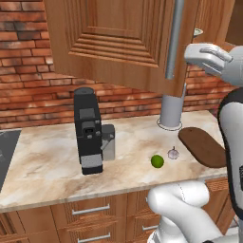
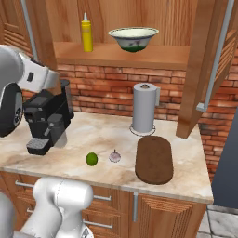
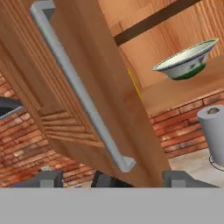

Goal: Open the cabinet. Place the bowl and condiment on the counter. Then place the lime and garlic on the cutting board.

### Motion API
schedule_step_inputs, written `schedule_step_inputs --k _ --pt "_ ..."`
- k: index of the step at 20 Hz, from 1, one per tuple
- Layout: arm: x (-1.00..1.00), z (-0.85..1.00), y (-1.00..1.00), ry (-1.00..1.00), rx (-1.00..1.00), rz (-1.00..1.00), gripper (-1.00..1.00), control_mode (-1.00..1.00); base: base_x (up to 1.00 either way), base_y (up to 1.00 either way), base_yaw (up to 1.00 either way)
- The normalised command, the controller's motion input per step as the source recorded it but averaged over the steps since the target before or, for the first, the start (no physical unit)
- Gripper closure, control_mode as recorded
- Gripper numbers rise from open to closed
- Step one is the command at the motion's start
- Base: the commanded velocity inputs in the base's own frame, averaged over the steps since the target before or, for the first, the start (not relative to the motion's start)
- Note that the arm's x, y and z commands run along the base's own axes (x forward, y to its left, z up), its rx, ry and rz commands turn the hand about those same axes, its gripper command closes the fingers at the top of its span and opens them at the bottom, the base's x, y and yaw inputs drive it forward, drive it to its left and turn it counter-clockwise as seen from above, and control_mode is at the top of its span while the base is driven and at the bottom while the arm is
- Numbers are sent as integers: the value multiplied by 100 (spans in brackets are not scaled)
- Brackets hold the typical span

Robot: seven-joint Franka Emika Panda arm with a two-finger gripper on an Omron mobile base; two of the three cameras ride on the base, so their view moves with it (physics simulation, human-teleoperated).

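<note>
The cabinet (image 2: 139,18) stands open, both doors swung out. On its shelf sit the cream bowl (image 2: 133,38) with its green band and a yellow condiment bottle (image 2: 86,32). In the hand view my gripper (image 3: 112,179) is open, fingertips (image 3: 43,178) wide apart, just below the left door's silver handle (image 3: 78,87) and holding nothing. The bowl (image 3: 186,61) shows past the door's edge. On the counter (image 2: 93,135) lie the lime (image 2: 91,159) and the garlic (image 2: 115,157), left of the dark cutting board (image 2: 154,159). The lime (image 1: 157,161), garlic (image 1: 173,154) and board (image 1: 204,146) also show from the left.
A black coffee machine (image 2: 46,123) stands at the counter's left, and a paper towel roll (image 2: 143,114) stands behind the board. The right door (image 2: 204,69) hangs out over the counter's right end. The left door (image 1: 123,42) looms over the coffee machine (image 1: 88,130). Drawers (image 1: 90,211) run below.
</note>
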Motion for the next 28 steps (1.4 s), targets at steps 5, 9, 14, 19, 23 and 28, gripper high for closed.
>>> schedule_step_inputs --k 5,9,14,19,23,28 --pt "-24 12 -100 3 72 2 -100 -100 0 0 0" --pt "100 -42 -41 16 55 23 -100 -100 0 0 0" --pt "100 -27 -5 27 46 35 -100 -100 0 0 0" --pt "90 -2 40 32 31 62 -100 -100 0 0 0" --pt "16 6 80 20 3 68 -100 -100 0 0 0" --pt "-75 32 100 0 -17 58 -100 -100 0 0 0"
